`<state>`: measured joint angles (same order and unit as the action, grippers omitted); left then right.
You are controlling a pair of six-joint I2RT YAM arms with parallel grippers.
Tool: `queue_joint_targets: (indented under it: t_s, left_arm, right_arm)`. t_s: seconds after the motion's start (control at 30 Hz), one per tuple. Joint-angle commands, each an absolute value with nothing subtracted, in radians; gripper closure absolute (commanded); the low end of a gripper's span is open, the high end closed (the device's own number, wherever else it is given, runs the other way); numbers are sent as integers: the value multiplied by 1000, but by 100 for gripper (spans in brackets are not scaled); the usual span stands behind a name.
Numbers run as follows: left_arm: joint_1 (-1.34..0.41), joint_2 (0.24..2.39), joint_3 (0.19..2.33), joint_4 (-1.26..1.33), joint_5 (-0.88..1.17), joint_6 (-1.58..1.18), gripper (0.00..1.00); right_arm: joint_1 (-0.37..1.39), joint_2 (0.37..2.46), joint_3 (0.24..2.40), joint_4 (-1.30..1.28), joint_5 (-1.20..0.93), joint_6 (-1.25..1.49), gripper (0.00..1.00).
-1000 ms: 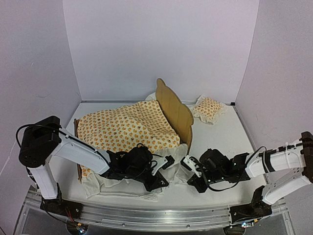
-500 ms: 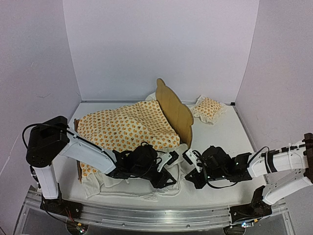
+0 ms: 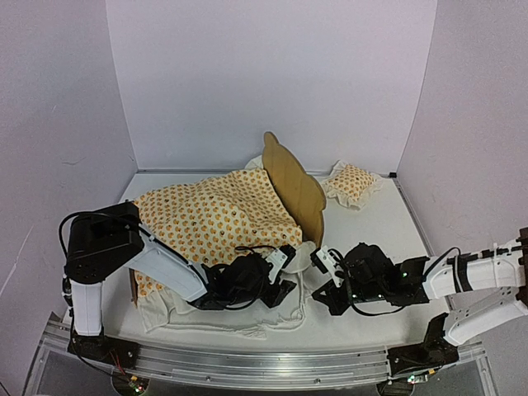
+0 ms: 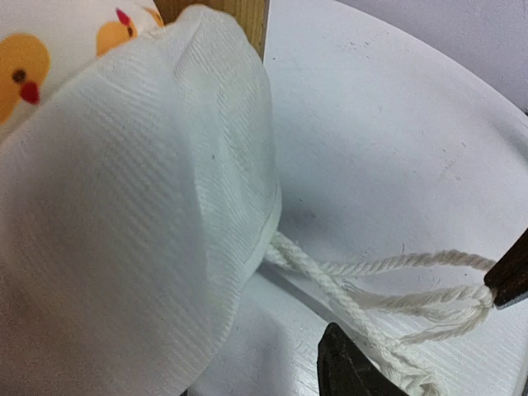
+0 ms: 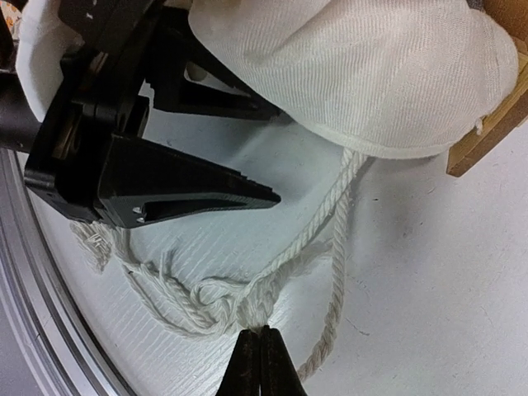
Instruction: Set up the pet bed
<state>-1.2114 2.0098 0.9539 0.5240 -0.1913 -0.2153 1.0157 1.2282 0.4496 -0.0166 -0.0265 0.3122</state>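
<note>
Pinching the white string (image 5: pixel 210 301) tight, the right fingers (image 5: pixel 252 363) sit by the near corner of the pet bed (image 3: pixel 293 186). The left fingers (image 5: pixel 181 186) are wide apart beside them. The bed runs long leftward on the counter (image 3: pixel 379 231).

We see the pet bed (image 3: pixel 294 188) in light tan plywood. Its bedding (image 3: pixel 210 216) is cream with a print of small orange ducks, edged in plain white; the pillow (image 3: pixel 352 182) matches. We find the cord (image 5: pixel 216 301) off-white, the tabletop (image 3: pixel 388 239) white, and the left end effector (image 5: pixel 276 157) and right end effector (image 5: pixel 260 334) black.
</note>
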Motion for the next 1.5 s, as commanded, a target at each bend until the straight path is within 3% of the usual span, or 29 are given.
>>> queue_joint_targets:
  t_s: [0.0, 0.4, 0.6, 0.8, 1.2, 1.37, 1.47]
  left_arm:
    - [-1209, 1932, 960, 651, -365, -154, 46]
    - [-1206, 1919, 1007, 656, -317, -336, 53]
    - [-1176, 1879, 1038, 642, -271, -360, 42]
    - [-1114, 1830, 1084, 622, -186, -327, 48]
    - [-1046, 1891, 1120, 462, -291, -404, 69]
    - [-1048, 1889, 1124, 322, -215, -410, 67]
    - [-1050, 1857, 1157, 177, -203, -413, 57]
  right_arm:
    - [1013, 1201, 458, 26, -33, 325, 100]
    - [1014, 1198, 481, 26, -49, 332, 100]
    - [1015, 1196, 498, 22, -76, 339, 100]
    - [1014, 1180, 490, 20, -70, 347, 100]
    - [1015, 1192, 501, 20, -83, 362, 100]
    - [1014, 1195, 505, 19, -81, 369, 100]
    - [1014, 1190, 501, 18, -65, 372, 100]
